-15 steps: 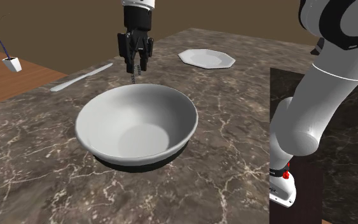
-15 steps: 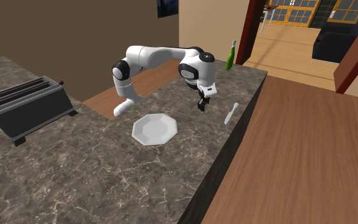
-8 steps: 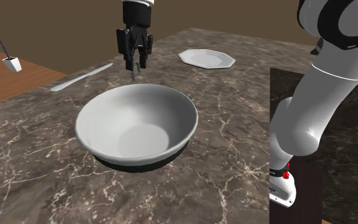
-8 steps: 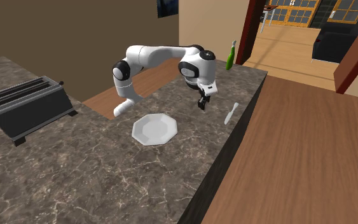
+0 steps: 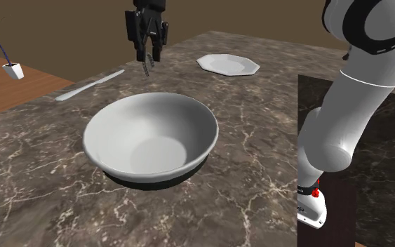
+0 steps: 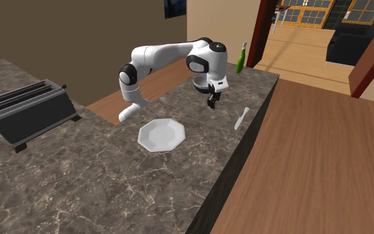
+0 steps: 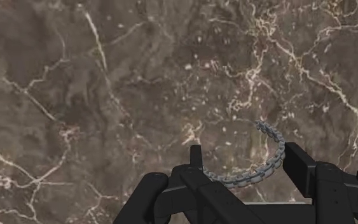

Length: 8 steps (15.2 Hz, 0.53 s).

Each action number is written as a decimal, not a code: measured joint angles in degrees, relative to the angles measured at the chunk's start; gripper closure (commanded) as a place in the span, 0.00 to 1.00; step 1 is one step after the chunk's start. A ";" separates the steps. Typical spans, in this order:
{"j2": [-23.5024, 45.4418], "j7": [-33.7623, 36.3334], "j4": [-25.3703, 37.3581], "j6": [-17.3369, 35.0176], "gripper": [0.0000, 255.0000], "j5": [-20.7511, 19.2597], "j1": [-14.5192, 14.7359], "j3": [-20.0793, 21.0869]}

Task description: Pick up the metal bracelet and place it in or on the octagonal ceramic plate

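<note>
My black gripper hangs high over the marble counter, beyond the far rim of the big white bowl. It is shut on the metal bracelet, a grey chain that dangles from the fingertips. In the wrist view the chain curves between the two fingers, well above the marble. The white octagonal plate lies flat at the far end of the counter, to the shoulder view's right of the gripper. In the second exterior view the gripper hovers behind the plate.
A white knife lies near the counter's edge at the shoulder view's left. A small potted plant stands beyond that edge. A toaster sits at the second exterior view's left, and a green bottle stands at the far corner.
The gripper has risen straight up with the bracelet, which now hangs higher above the counter behind the bowl. Bowl, plate and knife have not moved.
</note>
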 measured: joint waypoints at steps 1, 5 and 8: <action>0.38 0.16 1.16 -0.77 1.00 -0.04 -0.02 -0.02; 1.77 1.17 5.89 -4.01 1.00 -0.17 0.05 0.05; 0.83 -0.22 6.08 -5.53 1.00 0.06 -0.87 -0.83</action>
